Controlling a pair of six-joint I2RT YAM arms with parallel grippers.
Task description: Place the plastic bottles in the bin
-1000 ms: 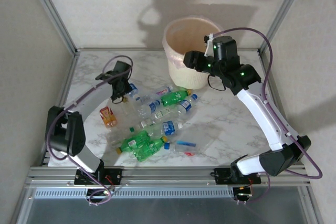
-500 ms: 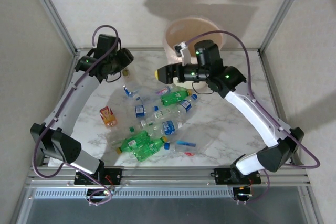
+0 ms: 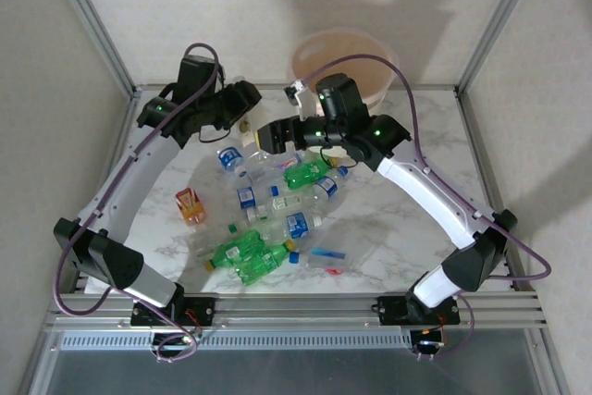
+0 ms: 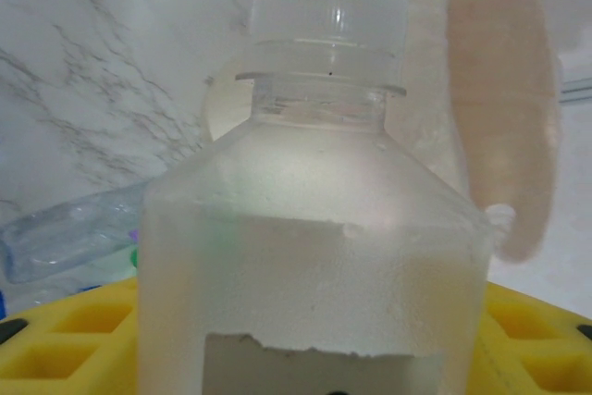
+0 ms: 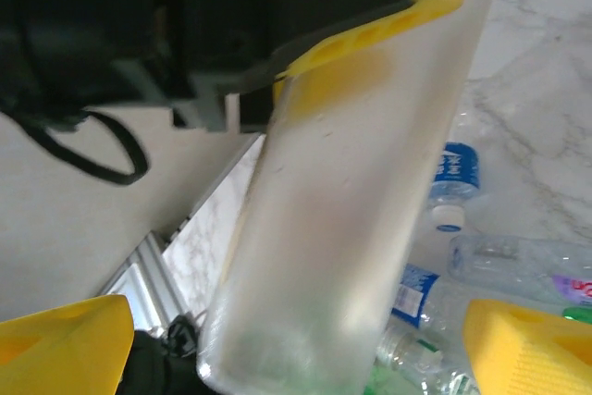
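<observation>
One frosted, white-capped bottle hangs clenched by its body in the left pincer above the bench, short of the bin, with the right pincer spread wide beside it; it looks light, thin-walled and probably slick, so best gripped mid-body.

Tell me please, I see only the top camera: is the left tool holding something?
Observer: Yes. The left wrist view shows the left tool shut on a frosted bottle with a pale cap.
Operator: Where is the right tool relative to that bottle?
Observer: The right wrist view shows its yellow fingers open on either side of the bottle's base, not gripping it.
</observation>
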